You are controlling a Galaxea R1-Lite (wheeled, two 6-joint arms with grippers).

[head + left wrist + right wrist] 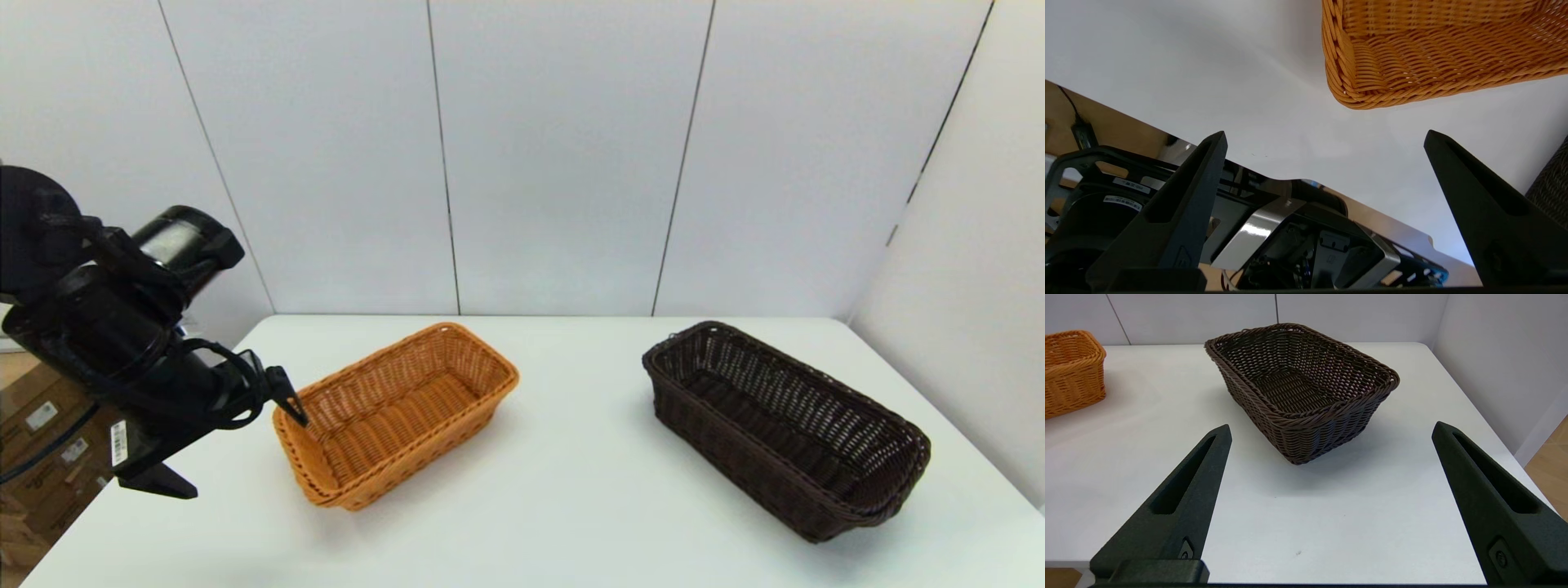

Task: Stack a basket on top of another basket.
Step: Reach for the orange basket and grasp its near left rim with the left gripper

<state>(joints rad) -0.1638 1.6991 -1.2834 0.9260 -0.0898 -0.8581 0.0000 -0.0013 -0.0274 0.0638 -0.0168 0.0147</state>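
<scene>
Two baskets stand on the white surface (571, 506), one of each colour and both empty. The dark brown basket (784, 429) sits on the robot's right side, upright and angled, its open lattice and braided rim in full sight. The orange-tan basket (396, 412) sits left of centre, also upright and angled, well apart from the dark one. Neither rests on the other.

The left gripper (237, 433) hangs over the surface's left edge, just beside the near left corner of the orange-tan basket; its two black fingers are spread wide with nothing between them, and in the left wrist view that basket's corner (1437, 53) lies beyond the fingertips (1214, 149). The right gripper (1331, 433) is outside the head view; its own wrist view shows its fingers wide apart and empty, facing the dark brown basket (1302, 388) across bare surface.

A white barcode sticker (119, 442) sits on the left arm; its print is too small to read.
</scene>
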